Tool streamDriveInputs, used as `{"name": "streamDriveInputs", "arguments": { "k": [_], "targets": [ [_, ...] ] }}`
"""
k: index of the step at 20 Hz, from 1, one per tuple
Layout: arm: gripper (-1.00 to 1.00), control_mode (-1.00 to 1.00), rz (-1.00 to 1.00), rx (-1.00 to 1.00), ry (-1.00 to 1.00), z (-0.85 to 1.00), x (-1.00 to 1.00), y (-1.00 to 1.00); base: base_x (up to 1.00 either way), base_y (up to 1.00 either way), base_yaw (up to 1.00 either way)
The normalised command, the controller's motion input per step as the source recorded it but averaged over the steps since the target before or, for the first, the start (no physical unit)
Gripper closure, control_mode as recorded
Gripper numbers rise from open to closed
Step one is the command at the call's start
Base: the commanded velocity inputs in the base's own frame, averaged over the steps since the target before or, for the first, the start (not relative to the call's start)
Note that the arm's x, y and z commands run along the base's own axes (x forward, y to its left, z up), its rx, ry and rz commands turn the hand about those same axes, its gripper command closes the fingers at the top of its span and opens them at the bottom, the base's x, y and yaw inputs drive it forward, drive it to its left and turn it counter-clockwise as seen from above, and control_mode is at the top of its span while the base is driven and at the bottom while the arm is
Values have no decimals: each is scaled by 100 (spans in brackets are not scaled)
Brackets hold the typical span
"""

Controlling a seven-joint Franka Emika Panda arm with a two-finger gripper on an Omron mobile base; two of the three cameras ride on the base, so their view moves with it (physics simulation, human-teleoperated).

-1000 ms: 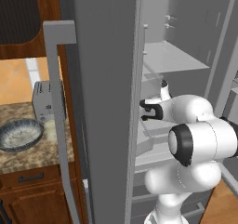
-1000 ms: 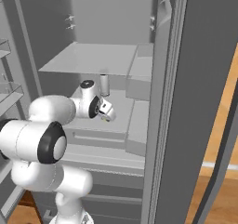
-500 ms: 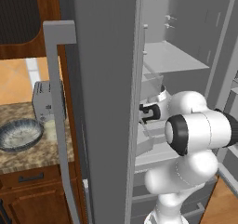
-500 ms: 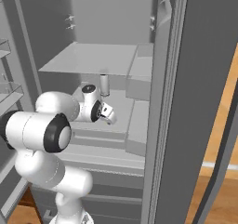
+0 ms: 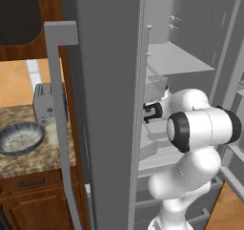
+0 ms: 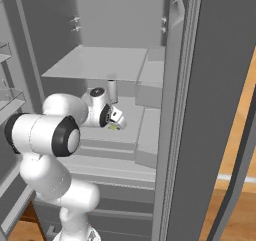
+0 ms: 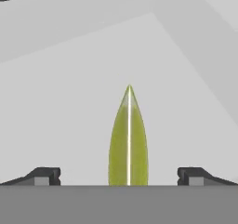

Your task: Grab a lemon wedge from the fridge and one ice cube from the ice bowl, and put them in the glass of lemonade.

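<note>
While the white Franka arm is reaching into the tall grey French-door fridge (image 5: 105,105), whose doors are standing open, the two-finger claw (image 7: 118,176) is hanging just over a grey inner shelf (image 6: 125,120) with its dark fingertips (image 7: 44,175) spread wide apart, pinching nothing. Lying flat on that shelf, the tiny pale yellow-green pointed lemon wedge (image 7: 128,139) is sitting midway between the two fingertips in the hand view, its sharp tip pointing away from the claw and a thin white line running down its middle; no fingertip is touching it. From the right base view the claw (image 6: 117,119) is angling down and to the right, and the wedge is showing as a small yellow-green speck (image 6: 113,127) just below it on the shelf. From the left base view the open left door is hiding most of the claw. Outside the fridge, to the left, the wide shallow blue-grey bowl with a speckled whitish inside (image 5: 19,137) is resting on the speckled stone tabletop (image 5: 33,155), near the grey two-slot toaster (image 5: 46,102) standing behind it, and brown wooden cabinets (image 5: 38,205) are sitting below.
</note>
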Motion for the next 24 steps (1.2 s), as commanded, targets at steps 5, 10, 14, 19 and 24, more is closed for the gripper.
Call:
{"name": "streamDriveInputs", "arguments": {
  "k": [5,10,14,19,24],
  "targets": [
    [-100,-100,0,0,1,-11,28,0,0,0,0],
    [-100,-100,0,-1,1,-30,-1,0,0,0,0],
    [-100,-100,0,0,0,-5,-4,0,0,0,0],
    [100,-100,0,-1,0,-19,-19,0,0,0,0],
    [100,-100,0,0,-3,-8,0,0,0,0,0]
  ]
}}
